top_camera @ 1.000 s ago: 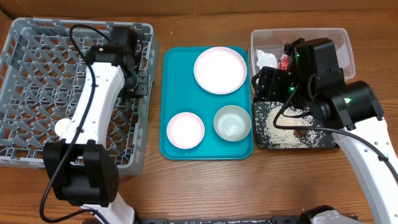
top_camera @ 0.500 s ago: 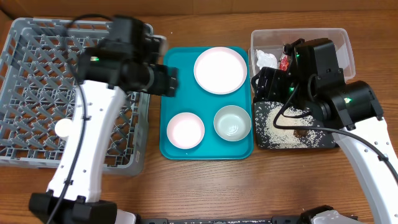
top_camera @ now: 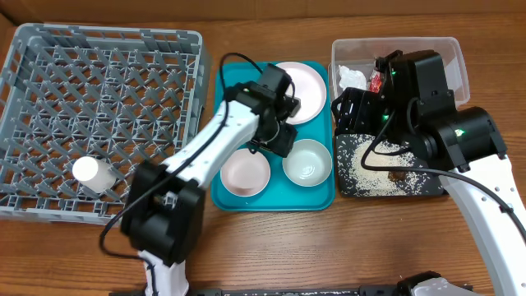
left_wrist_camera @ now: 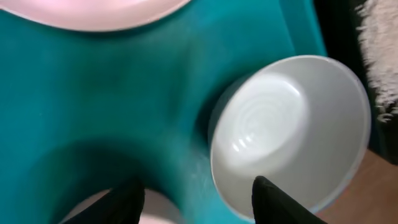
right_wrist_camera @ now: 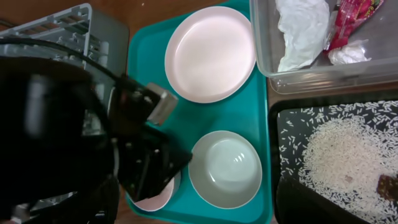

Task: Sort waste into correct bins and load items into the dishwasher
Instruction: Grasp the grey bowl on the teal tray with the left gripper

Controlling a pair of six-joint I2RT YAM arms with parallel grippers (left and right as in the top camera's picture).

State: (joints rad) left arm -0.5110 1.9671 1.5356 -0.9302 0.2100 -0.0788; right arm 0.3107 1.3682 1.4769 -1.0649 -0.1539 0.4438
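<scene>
Left hand (left_wrist_camera: 198,190) moved from rack (top_camera: 49,82) to teal tray (left_wrist_camera: 93,93); fingers apart, empty, by grey-green bowl (left_wrist_camera: 289,134). White cup (top_camera: 89,170) racked; bowl likely next.

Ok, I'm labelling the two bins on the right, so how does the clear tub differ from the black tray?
The clear tub is see-through with taller walls; the black tray is opaque and shallow. The tub holds a white tissue and a red wrapper; the tray holds loose rice and a brown scrap. Both are rectangular and sit side by side next to the teal tray.
</scene>
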